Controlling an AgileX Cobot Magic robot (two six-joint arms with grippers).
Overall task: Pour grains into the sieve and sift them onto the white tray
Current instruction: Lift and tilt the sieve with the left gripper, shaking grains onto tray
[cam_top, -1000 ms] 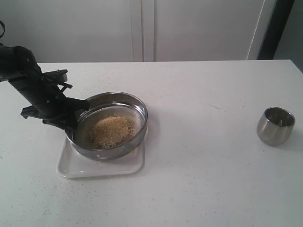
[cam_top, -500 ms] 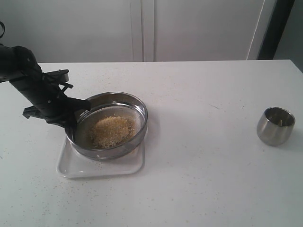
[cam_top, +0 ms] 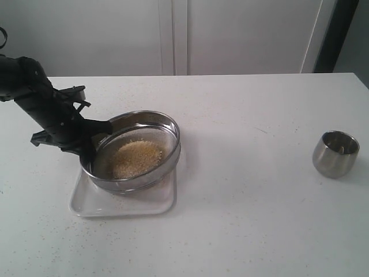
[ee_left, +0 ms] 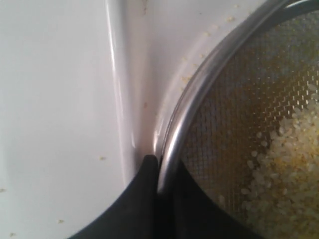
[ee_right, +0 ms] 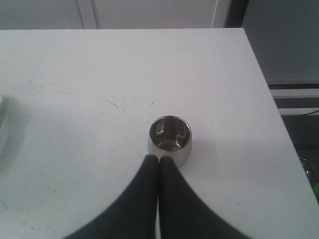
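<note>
**Sieve Handling: Grip at the Left Rim**

The sieve (cam_top: 175, 142), holding grains (cam_top: 136, 158), lies over the white tray (cam_top: 124, 203) at the surface's left. The left end effector (ee_left: 160, 174) pinches its thin rim. Rigid, smooth steel is likely slippery, so shake gently. The right end effector (ee_right: 158, 162) is closed and empty.

Cannot see most of the tray (cam_top: 115, 205), covered by the sieve (cam_top: 170, 154). Loses the left arm (cam_top: 40, 104) past the exterior view's left edge. Catches only a slice of sieve and grains (cam_top: 135, 158) in the left wrist view. Makes out the cup's (cam_top: 336, 154) inside in the right wrist view.
</note>
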